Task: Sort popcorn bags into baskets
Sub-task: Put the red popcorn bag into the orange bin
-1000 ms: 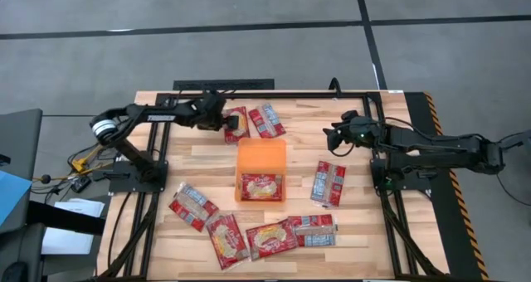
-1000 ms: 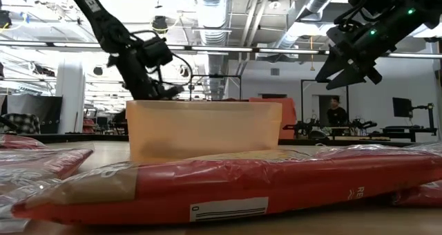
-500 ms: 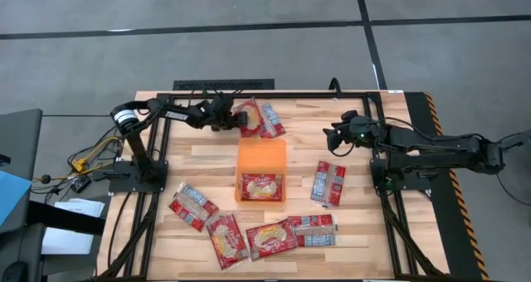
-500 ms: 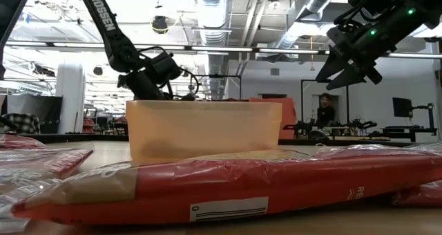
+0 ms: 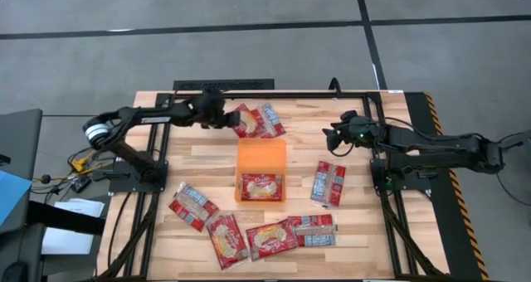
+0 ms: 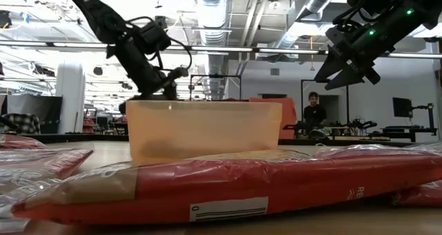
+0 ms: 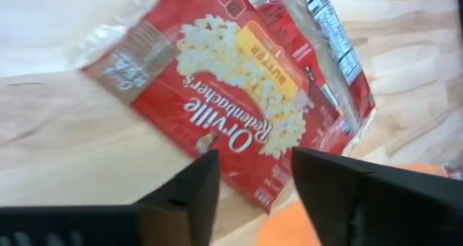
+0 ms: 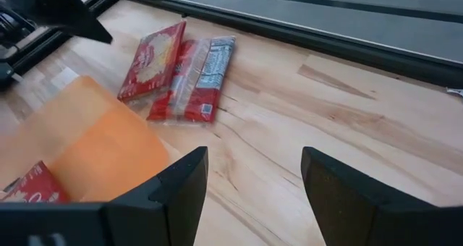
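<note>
The table (image 5: 207, 153) is pale wooden planks with visible grain, framed by black metal rails; near its middle sits a small orange plastic basket (image 5: 261, 170), rectangular with low smooth walls, and one flat red popcorn bag (image 5: 260, 187) lies inside it, picture side up, at the end nearer the table's front edge.

The left gripper (image 5: 222, 119) reaches in near the back rail, just beside a pair of bags behind the basket; its two dark fingers (image 7: 347, 195) stand apart with bare wood and the edge of a bag (image 7: 231, 108) showing between them, and they clamp nothing; that bag is a glossy, crinkled red packet with a yellowish popcorn picture and a clear sealed end, lying flat on the wood; a second bag (image 7: 329, 51) lies touching it along one side, its grey-blue and white printed face up.

The right gripper (image 5: 332, 137) hangs above the table off to the basket's right, well apart from any bag; its fingers (image 8: 347, 195) are spread wide and hold nothing.

Another bag (image 5: 328, 183) lies alone to the right of the basket, printed side up; four more lie in a loose row along the front of the table (image 5: 192, 206) (image 5: 226, 240) (image 5: 271, 238) (image 5: 313, 230), some overlapping at their edges; in the low view the nearest one (image 6: 242, 183) fills the foreground as a long, wrinkled red plastic slab, with the translucent basket wall behind it.
</note>
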`<state>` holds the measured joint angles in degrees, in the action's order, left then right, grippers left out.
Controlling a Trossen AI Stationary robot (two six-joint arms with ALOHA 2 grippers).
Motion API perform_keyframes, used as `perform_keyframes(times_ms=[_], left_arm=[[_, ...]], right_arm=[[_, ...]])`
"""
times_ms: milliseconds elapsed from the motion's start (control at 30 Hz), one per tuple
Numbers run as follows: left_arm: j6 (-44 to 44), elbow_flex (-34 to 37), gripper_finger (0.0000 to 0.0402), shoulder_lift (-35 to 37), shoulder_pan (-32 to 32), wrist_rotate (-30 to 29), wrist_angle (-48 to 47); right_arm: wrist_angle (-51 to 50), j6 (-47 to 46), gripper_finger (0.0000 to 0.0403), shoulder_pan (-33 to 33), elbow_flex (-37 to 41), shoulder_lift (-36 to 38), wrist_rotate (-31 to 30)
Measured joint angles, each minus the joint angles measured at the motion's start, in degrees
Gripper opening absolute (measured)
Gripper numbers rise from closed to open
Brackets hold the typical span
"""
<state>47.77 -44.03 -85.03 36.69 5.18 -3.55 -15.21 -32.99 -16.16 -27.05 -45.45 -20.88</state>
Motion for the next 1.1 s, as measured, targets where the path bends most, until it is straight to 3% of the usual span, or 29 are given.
perform_keyframes(times_ms=[167, 300, 433, 633, 733, 833, 1100], left_arm=[[-1.0, -0.02, 0.0277, 1.4, 0.24, -5.0, -6.98], [3.03, -0.05, 0.034, -0.35, 0.49, -8.77, -7.22], [6.79, -0.04, 0.0361, -4.59, 0.67, -8.77, -2.89], [11.22, -0.27, 0.0356, -13.61, 0.58, -6.27, 10.02], [14.73, -0.36, 0.0343, -17.72, 0.72, -6.09, 15.91], [16.46, -0.54, 0.0303, -18.89, 0.7, -7.28, 17.63], [15.06, -0.46, 0.0112, -19.05, 1.34, -7.1, 14.95]], right_arm=[[1.31, 0.0, 0.0248, 0.0, 0.0, -1.73, 0.11], [2.89, -0.02, 0.0248, 0.0, 0.0, -3.41, 0.11], [4.44, -0.05, 0.0248, 0.0, 0.0, -4.7, 0.45], [4.98, -0.11, 0.0248, 0.0, 0.0, -5.51, 0.59], [5.0, -0.11, 0.0248, 0.0, 0.0, -5.51, 0.95], [5.01, -0.11, 0.0248, 0.0, 0.0, -5.51, 0.98], [5.1, -0.57, 0.0248, -0.13, 0.0, -5.51, 0.96]])
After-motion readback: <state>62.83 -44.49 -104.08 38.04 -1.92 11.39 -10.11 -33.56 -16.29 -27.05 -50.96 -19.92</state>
